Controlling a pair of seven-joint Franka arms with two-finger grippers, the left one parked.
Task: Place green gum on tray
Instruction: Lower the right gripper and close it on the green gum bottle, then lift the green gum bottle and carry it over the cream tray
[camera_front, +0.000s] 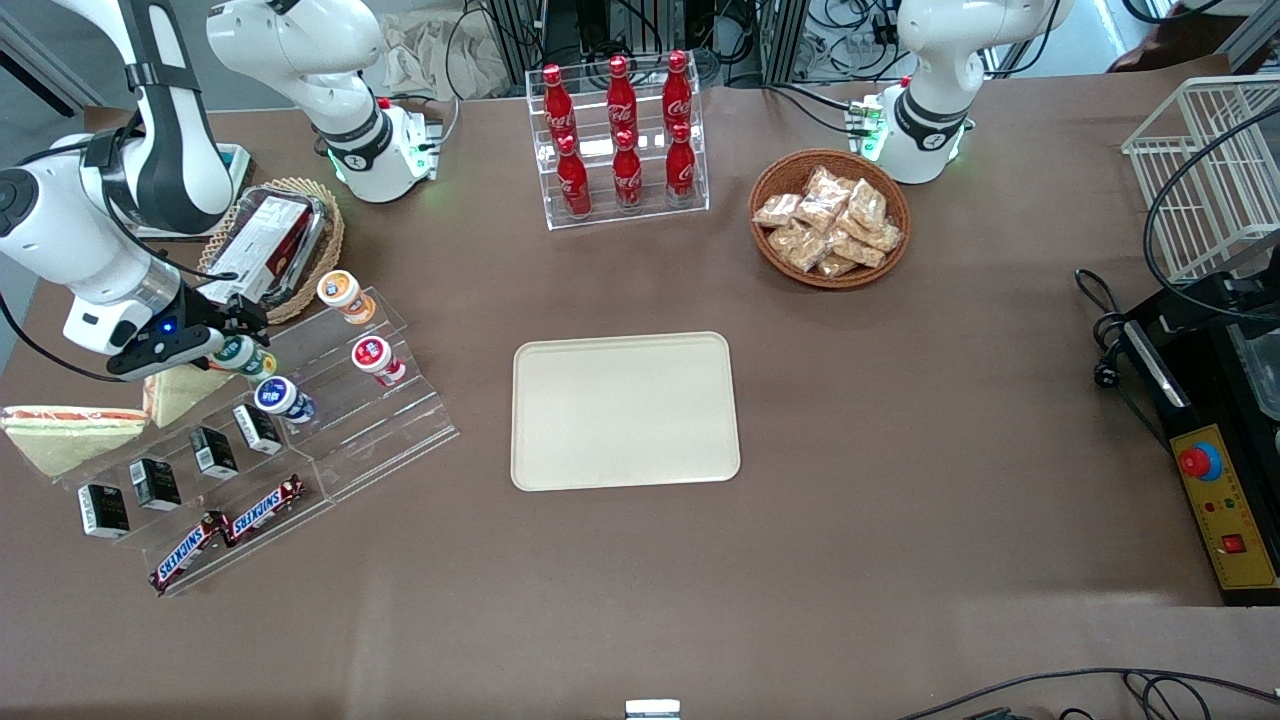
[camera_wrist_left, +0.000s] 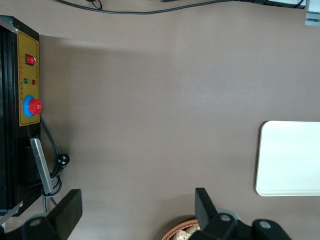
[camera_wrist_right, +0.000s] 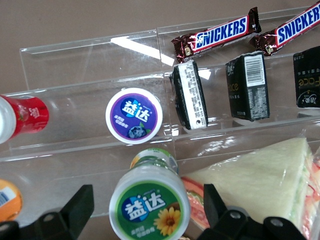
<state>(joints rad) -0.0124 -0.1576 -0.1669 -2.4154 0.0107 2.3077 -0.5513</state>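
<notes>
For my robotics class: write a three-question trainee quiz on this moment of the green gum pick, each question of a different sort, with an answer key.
1. True or false: the green gum already lies on the tray.
2. Multiple choice: the gripper is
A. over the tray
B. at the clear stepped rack, fingers open on either side of the green gum
C. at the basket of snack packets
3. Fill in: the bottle one step nearer the front camera than the green gum has a ____ lid.

Key
1. False; the tray holds nothing.
2. B
3. Blue: the blue-lidded bottle.
</notes>
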